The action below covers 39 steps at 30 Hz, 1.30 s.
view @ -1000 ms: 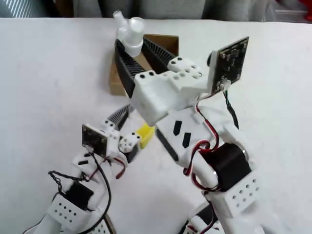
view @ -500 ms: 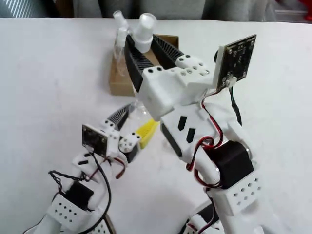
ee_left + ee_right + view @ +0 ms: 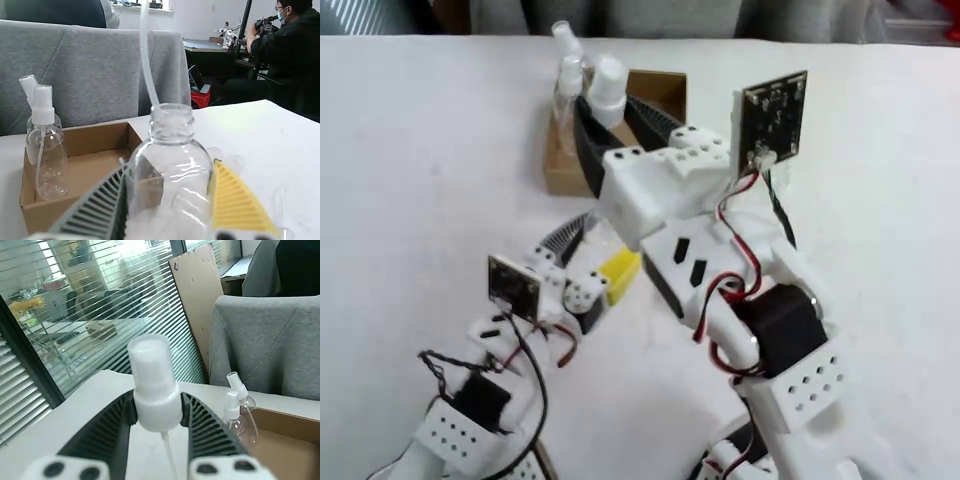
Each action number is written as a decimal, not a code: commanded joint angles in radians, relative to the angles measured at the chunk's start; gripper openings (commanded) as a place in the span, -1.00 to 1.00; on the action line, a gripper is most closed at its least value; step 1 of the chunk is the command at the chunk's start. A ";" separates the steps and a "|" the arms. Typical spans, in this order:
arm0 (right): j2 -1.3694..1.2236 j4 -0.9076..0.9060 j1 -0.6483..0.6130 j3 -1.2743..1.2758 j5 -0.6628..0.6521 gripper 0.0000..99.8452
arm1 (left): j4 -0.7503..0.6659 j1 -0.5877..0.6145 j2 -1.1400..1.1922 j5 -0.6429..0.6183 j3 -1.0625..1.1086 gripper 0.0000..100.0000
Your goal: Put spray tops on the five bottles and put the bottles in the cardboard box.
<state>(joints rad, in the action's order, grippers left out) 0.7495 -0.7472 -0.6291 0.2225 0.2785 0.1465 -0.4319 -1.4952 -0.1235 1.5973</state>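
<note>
Fitting a spray top [image 3: 151,370] to an open bottle [image 3: 172,165].
Left tool [image 3: 170,202] grips the bottle at lower centre; right tool [image 3: 157,409] clamps the top, tube in the neck. Next, likely: lower straight, seat it. Two capped bottles [image 3: 46,150] stand at the cardboard box [image 3: 80,145], left.

We find no legible text, label, brand, number or sign on any surface, including the clear bottle [image 3: 172,170], the cardboard box [image 3: 90,142], the spray top [image 3: 152,390] and the camera board [image 3: 772,118].
</note>
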 commanded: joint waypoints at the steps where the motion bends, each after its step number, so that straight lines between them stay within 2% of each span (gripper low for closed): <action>1: 0.028 -0.005 0.015 -0.006 0.000 -0.97 | -0.025 -0.005 -0.021 -0.008 -0.014 -0.65; 13: 0.202 0.004 0.012 0.236 -0.002 -0.97 | -0.025 0.025 -0.021 -0.008 -0.015 -0.65; 16: 0.206 0.007 0.008 0.270 0.003 -0.97 | -0.025 0.025 -0.021 -0.008 -0.015 -0.65; 24: 0.208 0.162 0.007 0.425 0.003 -0.97 | -0.025 0.024 -0.021 -0.008 -0.015 -0.65; 32: 0.209 0.186 0.002 0.505 0.006 -0.97 | -0.025 0.027 -0.021 -0.008 -0.014 -0.65; 39: 0.209 0.186 -0.062 0.565 0.000 -0.97 | -0.025 0.030 -0.021 -0.008 -0.014 -0.65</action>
<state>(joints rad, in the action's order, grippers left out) 0.9367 -0.5846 -0.6720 0.7948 0.2785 0.1465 -0.4120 -1.4952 -0.1281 1.5973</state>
